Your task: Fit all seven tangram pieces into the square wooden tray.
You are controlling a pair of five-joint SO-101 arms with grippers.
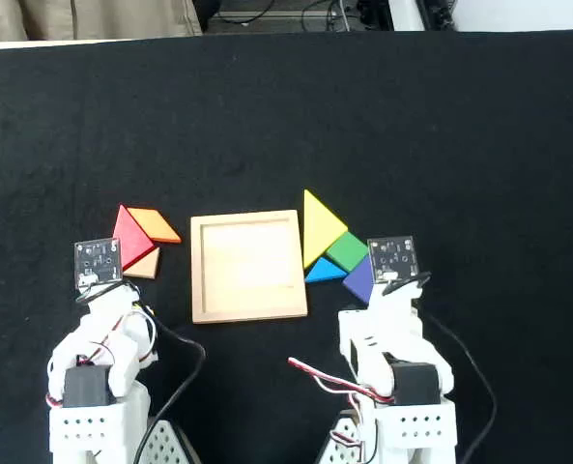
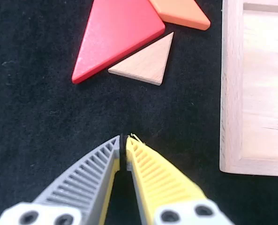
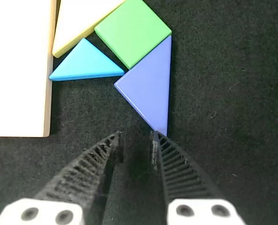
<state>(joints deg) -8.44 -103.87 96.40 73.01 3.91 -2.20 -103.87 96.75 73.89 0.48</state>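
Note:
The square wooden tray [image 1: 197, 271] lies empty in the middle of the black table. Left of it lie a red triangle [image 1: 129, 237], an orange parallelogram [image 1: 156, 224] and a plain wood triangle [image 1: 143, 263]. On its right sit a yellow triangle [image 1: 320, 227], a green square [image 1: 347, 249], a light blue triangle [image 1: 325, 272] and a purple triangle [image 1: 360, 280]. My left gripper [image 2: 124, 140] is shut and empty, a short way back from the wood triangle [image 2: 146, 63]. My right gripper [image 3: 135, 139] is slightly open, one fingertip [image 3: 154, 140] right beside the purple triangle's [image 3: 150, 84] near corner.
Black cloth covers the whole table, with wide bare room beyond the pieces. Both arm bases [image 1: 98, 401] [image 1: 402, 396] stand at the near edge with loose cables between them. The tray's rim [image 2: 231, 93] sits close beside the left gripper's path.

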